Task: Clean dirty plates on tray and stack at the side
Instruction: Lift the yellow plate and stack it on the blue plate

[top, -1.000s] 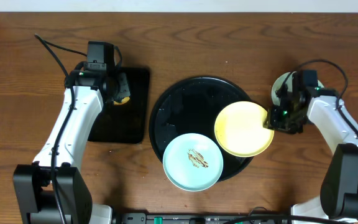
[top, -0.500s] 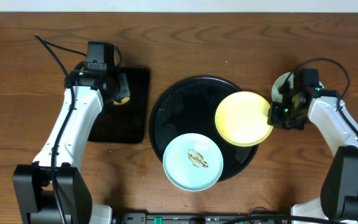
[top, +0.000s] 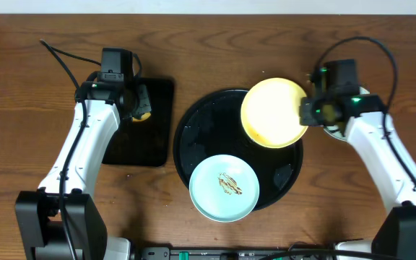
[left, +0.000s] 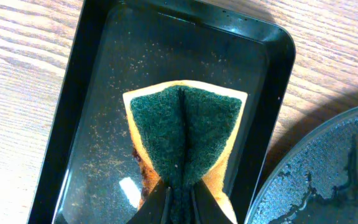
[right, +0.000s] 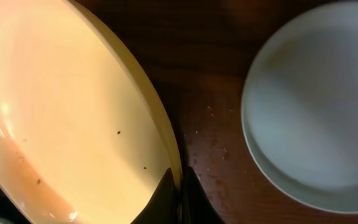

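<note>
Overlapping the far-right rim of the round tray (top: pixel 208 133), the yellow plate (top: pixel 269 114) is pinched at its right edge by the right gripper (right: pixel 180 194), jaws clamped thin on the rim. A blue plate (top: pixel 224 188) smeared brown lies at the tray's near edge, and another pale plate (right: pixel 316 112) sits on the table just right of the tray. Left of the tray, the left gripper (left: pixel 178 196) is closed narrow on a green sponge (left: pixel 185 124) over a small rectangular tray (left: pixel 107 68).
</note>
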`<state>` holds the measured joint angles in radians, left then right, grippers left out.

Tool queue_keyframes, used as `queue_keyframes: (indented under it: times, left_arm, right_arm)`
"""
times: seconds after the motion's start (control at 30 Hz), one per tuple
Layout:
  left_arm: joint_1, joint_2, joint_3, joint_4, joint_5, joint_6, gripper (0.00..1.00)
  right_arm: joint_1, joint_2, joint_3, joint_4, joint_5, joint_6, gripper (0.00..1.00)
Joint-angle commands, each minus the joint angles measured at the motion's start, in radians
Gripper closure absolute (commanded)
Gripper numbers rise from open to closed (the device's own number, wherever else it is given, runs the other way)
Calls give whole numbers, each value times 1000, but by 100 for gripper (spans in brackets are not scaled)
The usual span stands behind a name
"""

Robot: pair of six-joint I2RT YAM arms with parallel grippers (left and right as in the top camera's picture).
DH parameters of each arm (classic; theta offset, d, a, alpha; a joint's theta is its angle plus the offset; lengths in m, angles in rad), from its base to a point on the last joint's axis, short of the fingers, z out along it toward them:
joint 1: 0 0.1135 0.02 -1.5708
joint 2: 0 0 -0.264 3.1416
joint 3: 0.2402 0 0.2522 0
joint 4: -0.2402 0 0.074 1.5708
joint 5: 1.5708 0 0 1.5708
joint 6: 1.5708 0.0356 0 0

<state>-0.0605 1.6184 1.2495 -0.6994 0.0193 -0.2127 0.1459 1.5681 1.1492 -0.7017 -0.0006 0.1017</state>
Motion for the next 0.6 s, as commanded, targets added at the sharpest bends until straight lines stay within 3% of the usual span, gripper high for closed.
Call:
queue_keyframes:
  times: [0.0,0.33,0.57]
  left_arm:
    - [4,-8,-2,0,-12,-10,91]
    - [4,-8,-2,0,-12,-10,91]
    - [4,-8,-2,0,-12,-10,91]
  right_arm:
    - [94,-12,10,31,235,-14,99]
    - [402,-12,10,219,610,-171,99]
    - [525,-12,10,311,813,-257,99]
